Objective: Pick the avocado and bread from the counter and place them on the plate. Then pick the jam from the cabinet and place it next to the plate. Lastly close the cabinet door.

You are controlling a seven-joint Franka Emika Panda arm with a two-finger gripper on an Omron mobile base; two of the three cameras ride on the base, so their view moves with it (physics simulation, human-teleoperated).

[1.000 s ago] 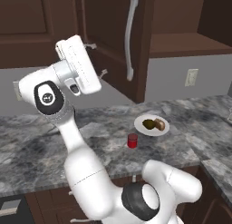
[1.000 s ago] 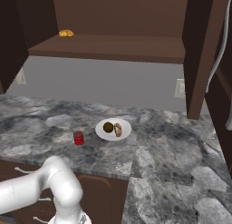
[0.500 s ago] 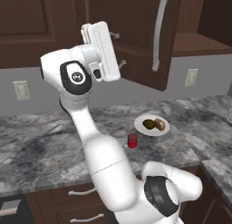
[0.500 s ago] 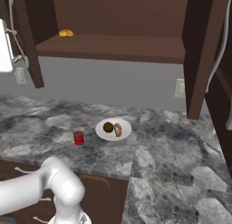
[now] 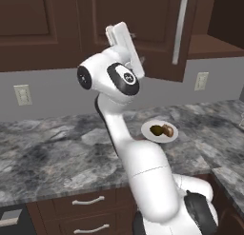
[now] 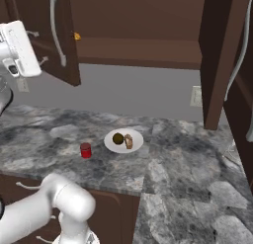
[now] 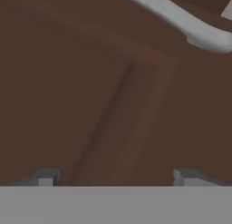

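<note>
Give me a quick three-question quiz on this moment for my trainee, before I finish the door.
1. True or false: the avocado and the bread lie on the plate.
2. The jam jar stands: A on the shelf; B on the counter beside the plate; C on the plate.
3. Fill in: the fingers stand ___ in front of the cabinet door.
Key: 1 true; 2 B; 3 open.
</note>
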